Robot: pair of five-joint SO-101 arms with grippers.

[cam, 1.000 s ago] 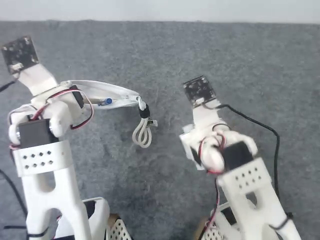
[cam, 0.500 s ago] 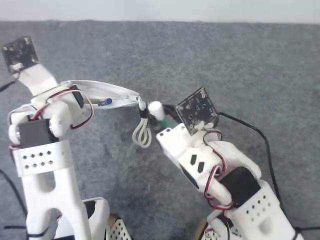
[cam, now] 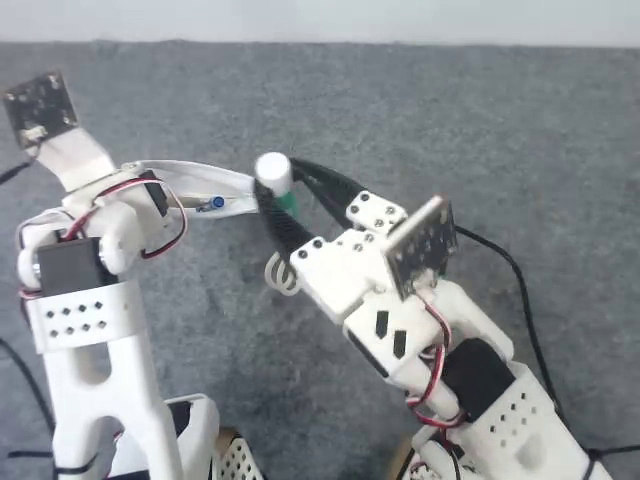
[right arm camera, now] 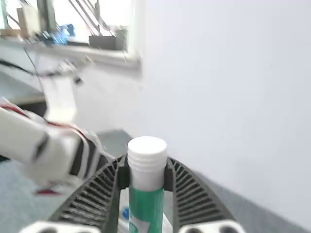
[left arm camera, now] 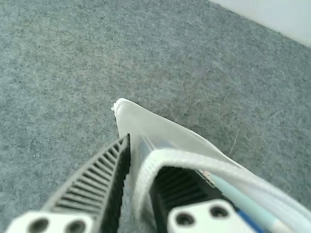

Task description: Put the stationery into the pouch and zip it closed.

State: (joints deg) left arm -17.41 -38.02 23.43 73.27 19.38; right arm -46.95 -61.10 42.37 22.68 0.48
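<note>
L hand (left arm camera: 140, 151) clamps 1 pouch (left arm camera: 163, 132); R hand (right arm camera: 146, 169) grips 1 glue stick (right arm camera: 146, 201).

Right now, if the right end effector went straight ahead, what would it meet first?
Probably nothing near: the right end effector, gripping the glue stick, aims above the pouch toward a far wall; depth is unclear.

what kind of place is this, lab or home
Probably an indoor robotics workbench or lab: two white plastic robot arms stand on a grey felt-like tabletop, with a plain white wall and a cluttered window ledge behind.
</note>
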